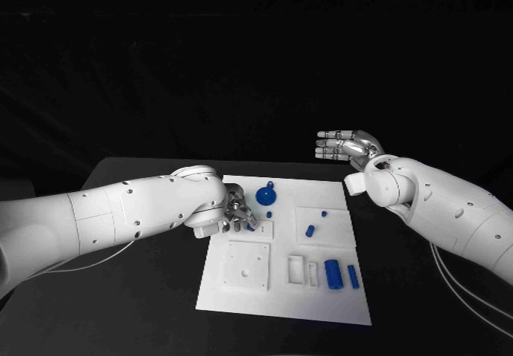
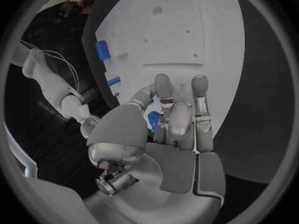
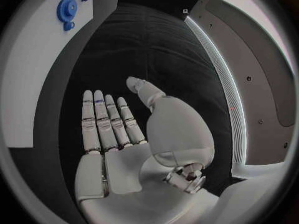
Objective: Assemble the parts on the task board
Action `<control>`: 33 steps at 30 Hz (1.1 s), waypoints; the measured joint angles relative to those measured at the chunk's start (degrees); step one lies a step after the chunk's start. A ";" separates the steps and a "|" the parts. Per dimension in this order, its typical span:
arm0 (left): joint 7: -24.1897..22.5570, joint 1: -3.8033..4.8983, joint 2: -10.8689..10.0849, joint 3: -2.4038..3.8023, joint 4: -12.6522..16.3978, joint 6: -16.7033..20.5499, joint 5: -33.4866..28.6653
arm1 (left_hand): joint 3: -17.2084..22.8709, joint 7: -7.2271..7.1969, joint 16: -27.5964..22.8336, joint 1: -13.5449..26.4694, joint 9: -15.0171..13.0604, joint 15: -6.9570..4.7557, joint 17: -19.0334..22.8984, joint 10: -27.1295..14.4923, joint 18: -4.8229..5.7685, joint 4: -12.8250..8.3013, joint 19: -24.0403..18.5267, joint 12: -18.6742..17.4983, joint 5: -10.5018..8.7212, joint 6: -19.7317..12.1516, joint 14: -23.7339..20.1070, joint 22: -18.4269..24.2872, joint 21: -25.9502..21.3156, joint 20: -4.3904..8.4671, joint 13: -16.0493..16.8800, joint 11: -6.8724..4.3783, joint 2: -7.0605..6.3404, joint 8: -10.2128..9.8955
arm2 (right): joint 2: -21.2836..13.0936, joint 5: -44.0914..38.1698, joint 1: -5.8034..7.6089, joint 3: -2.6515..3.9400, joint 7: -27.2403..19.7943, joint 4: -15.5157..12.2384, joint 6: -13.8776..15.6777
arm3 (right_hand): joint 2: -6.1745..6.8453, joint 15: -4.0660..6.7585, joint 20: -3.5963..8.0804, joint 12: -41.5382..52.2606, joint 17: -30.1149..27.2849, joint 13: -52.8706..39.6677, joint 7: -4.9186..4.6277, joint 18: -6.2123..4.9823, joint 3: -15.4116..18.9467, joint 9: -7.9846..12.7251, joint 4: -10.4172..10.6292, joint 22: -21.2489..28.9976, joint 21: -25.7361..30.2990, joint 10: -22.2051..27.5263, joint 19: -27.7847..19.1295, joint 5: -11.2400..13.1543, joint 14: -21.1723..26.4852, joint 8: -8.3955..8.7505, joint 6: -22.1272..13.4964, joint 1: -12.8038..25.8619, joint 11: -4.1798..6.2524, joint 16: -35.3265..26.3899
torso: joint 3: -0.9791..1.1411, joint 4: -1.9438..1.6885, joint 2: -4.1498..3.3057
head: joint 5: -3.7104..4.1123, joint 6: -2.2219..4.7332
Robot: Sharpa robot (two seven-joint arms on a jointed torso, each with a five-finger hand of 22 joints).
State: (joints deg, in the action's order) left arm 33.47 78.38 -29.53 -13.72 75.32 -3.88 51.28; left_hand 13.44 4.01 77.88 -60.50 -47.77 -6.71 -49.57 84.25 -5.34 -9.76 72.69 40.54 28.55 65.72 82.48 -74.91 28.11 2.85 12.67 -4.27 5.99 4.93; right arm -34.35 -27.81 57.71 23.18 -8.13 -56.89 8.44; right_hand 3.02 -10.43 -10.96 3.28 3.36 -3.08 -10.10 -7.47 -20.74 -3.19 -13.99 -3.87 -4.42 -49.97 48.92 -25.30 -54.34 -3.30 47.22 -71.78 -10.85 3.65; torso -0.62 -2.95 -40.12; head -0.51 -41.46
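The white task board [image 1: 241, 297] lies in the middle of the black table. My left hand [image 1: 229, 213] hovers over the board's upper left part, fingers curled. In the left wrist view this hand [image 2: 177, 134] pinches a small blue part [image 2: 153, 120] between thumb and fingers. A round blue part [image 1: 266, 196] lies just right of that hand. Two small blue pieces [image 1: 310, 231] stand in the square plate at the right, and two blue cylinders [image 1: 333, 274] lie near the lower right. My right hand [image 1: 344, 144] is raised beyond the board's far right corner, fingers spread and empty [image 3: 109, 129].
White raised plates [image 1: 246, 265] with holes and slots [image 1: 296, 268] sit on the board's near half. The round blue part [image 3: 67, 9] shows at the board's edge in the right wrist view. Black table [image 1: 139, 311] flanks the board on both sides.
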 measured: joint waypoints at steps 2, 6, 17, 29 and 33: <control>0.01 0.00 0.04 0.00 -0.05 -0.09 -0.01 | 0.00 0.00 0.00 0.00 -0.06 0.00 0.00 0.00 -0.62 0.00 -0.21 0.00 0.00 0.00 0.00 0.00 0.00 -0.21 -0.07 0.00 0.00 -0.02 | 0.00 0.00 -0.01 0.00 0.00 0.01 -0.01 | 0.00 0.00 0.00 0.00 0.00 0.00 0.00 0.01 -0.09 0.00 -0.09 0.00 0.00 0.00 0.00 -0.41 0.00 0.00 0.00 0.00 0.00 0.00 | -0.04 0.00 0.02 | -0.01 -0.01; 0.02 0.00 0.13 0.01 -0.14 -0.29 -0.03 | 0.00 0.00 0.00 0.00 -1.73 0.00 -0.15 0.00 -0.91 0.00 -0.20 0.00 -0.21 0.00 0.00 0.00 0.00 -0.20 -0.07 0.00 0.00 -0.13 | 0.00 -0.01 -0.04 0.00 0.00 0.02 -0.03 | 0.00 0.00 0.00 0.00 0.00 0.00 0.00 0.00 -0.16 0.00 -0.16 0.00 0.00 0.00 0.00 -0.71 0.00 0.00 0.00 0.00 0.00 0.00 | -0.03 0.01 0.03 | -0.01 -0.01; 0.11 -0.07 0.54 -0.03 -0.42 -0.65 -0.04 | -0.04 0.31 0.00 0.00 -6.73 0.20 -0.49 0.20 -0.90 0.37 -0.20 0.33 -2.21 0.31 0.20 0.01 0.00 -0.61 -0.34 0.21 0.00 -0.21 | 0.03 -0.02 -0.16 0.00 0.00 0.06 -0.08 | 0.00 0.00 0.00 0.00 0.01 0.00 0.01 0.00 -0.32 0.00 -0.32 0.00 0.00 0.00 0.00 -1.00 0.00 0.00 -0.01 0.00 0.00 0.00 | -0.06 -0.01 0.02 | 0.07 0.00; 0.17 -0.32 0.99 -0.03 -0.61 -1.05 -0.03 | -1.09 1.72 0.00 -0.87 -17.96 0.61 -0.48 1.65 -1.79 1.56 -0.19 0.56 -4.44 2.59 0.21 -0.03 0.00 -1.44 -0.66 1.63 1.26 0.01 | 0.06 -0.03 -0.23 0.00 0.00 0.08 -0.12 | 0.00 -0.20 0.00 0.00 0.02 0.00 0.01 0.00 -0.32 0.00 -0.32 0.00 0.00 0.00 0.00 -1.33 0.20 0.00 -0.01 0.00 0.00 0.00 | -0.06 0.01 0.01 | 0.15 -0.11; 0.15 -0.37 1.09 -0.03 -0.69 -1.03 -0.06 | -1.98 1.40 -0.01 -1.63 -18.13 0.62 -0.03 1.65 -1.79 2.08 -0.19 0.61 -5.77 3.30 0.22 -0.03 0.00 -1.44 -0.88 1.63 0.68 0.01 | 0.08 -0.04 -0.29 0.00 -0.01 0.09 -0.14 | 0.00 -0.20 0.00 0.00 0.02 0.00 0.01 0.00 -0.32 0.00 -0.32 0.00 0.00 0.00 0.00 -1.33 0.20 0.00 -0.01 0.00 0.00 0.00 | -0.05 0.01 0.01 | 0.22 -0.12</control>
State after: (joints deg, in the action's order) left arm 33.62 78.02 -28.44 -13.75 74.63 -4.90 51.22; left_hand 11.46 5.41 77.87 -62.13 -65.90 -6.09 -49.60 85.90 -7.13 -7.69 72.50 41.15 22.78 69.01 82.70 -74.94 28.11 1.41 11.78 -2.64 6.67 4.94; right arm -34.27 -27.85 57.42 23.18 -8.14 -56.80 8.30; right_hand 3.02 -10.63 -10.97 3.28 3.37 -3.08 -10.10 -7.47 -21.06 -3.19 -14.31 -3.87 -4.42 -49.97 48.92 -26.63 -54.14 -3.30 47.22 -71.78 -10.85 3.65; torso -0.67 -2.94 -40.12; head -0.29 -41.57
